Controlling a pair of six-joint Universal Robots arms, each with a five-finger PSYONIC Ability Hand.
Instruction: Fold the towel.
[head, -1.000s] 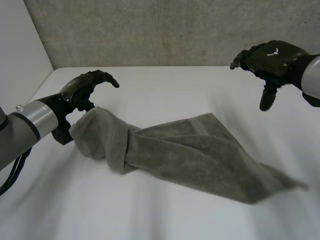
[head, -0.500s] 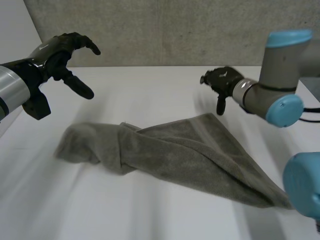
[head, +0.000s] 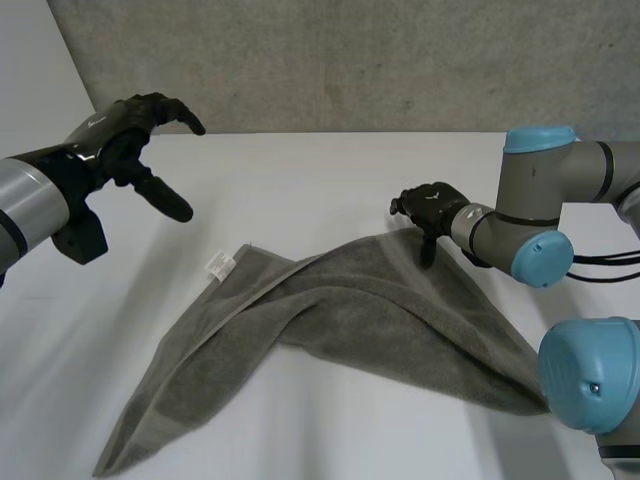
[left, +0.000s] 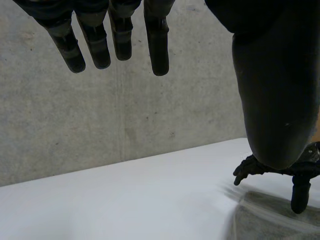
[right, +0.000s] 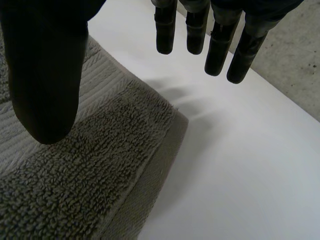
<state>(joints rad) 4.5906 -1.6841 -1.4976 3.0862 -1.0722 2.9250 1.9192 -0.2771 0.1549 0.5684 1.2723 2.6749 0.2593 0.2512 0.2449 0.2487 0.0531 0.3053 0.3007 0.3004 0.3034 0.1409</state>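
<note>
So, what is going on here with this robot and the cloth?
A two-armed robot is working on folding a grey towel, which lies rumpled and partly doubled over on the white table; no neat fold is made yet. The left hand is raised above the table, apart from the towel, open and holding nothing. The right hand is at the towel's far corner, fingers straight, thumb over the cloth, not gripping it. A small white label shows at another corner.

The right hand (right: 45, 75) was held open over a corner of the grey towel (right: 95, 175), which lay rumpled and partly doubled over on the white table (right: 240, 165); straight fingers (right: 165, 30) were spread past its hem.
</note>
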